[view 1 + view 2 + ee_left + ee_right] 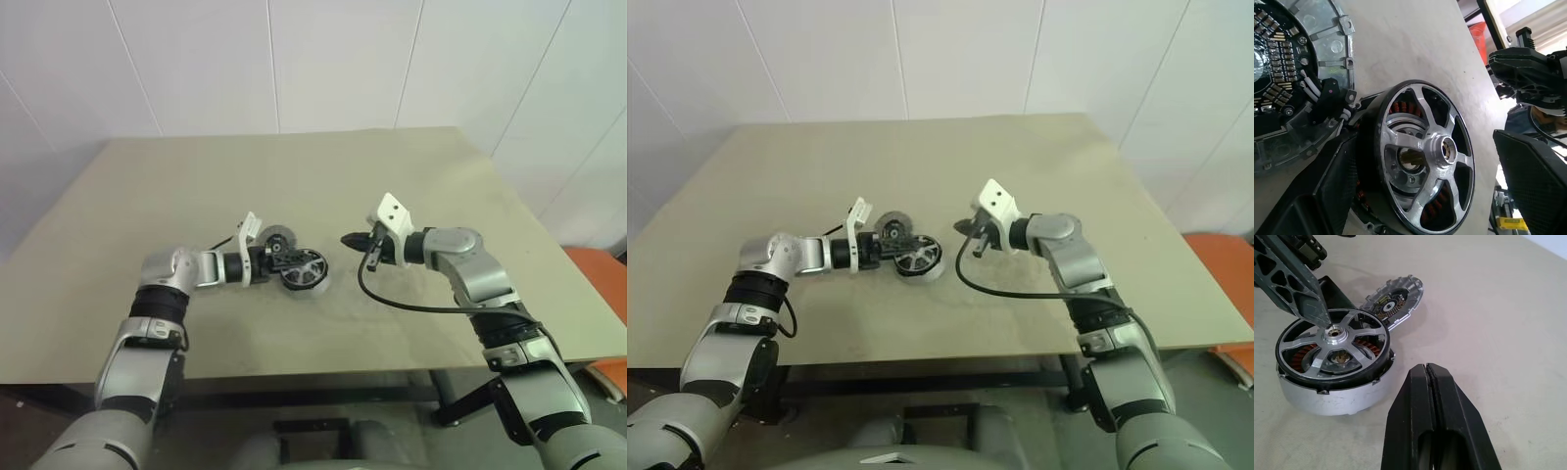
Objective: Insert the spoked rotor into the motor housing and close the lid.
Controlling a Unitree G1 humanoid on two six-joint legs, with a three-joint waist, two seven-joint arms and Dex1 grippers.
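The spoked rotor (1332,345), silver spokes in a dark rim with copper windings under them, sits in the round silvery motor housing (1327,399) at mid-table. The lid (1393,301), a flat silvery disc with a circuit board inside, rests tipped up on its edge on the table just beyond it. My left gripper (292,259) is open and straddles the rotor; one finger (1533,181) stands clear of the rim and the other (1337,196) lies against it. My right gripper (1426,369) is shut with nothing in it, hovering a short way to the right of the housing.
The beige table (196,176) is bare around the parts. A black cable (392,299) loops down from my right wrist over the table. An orange seat (598,264) stands past the table's right edge. White walls rise behind the table.
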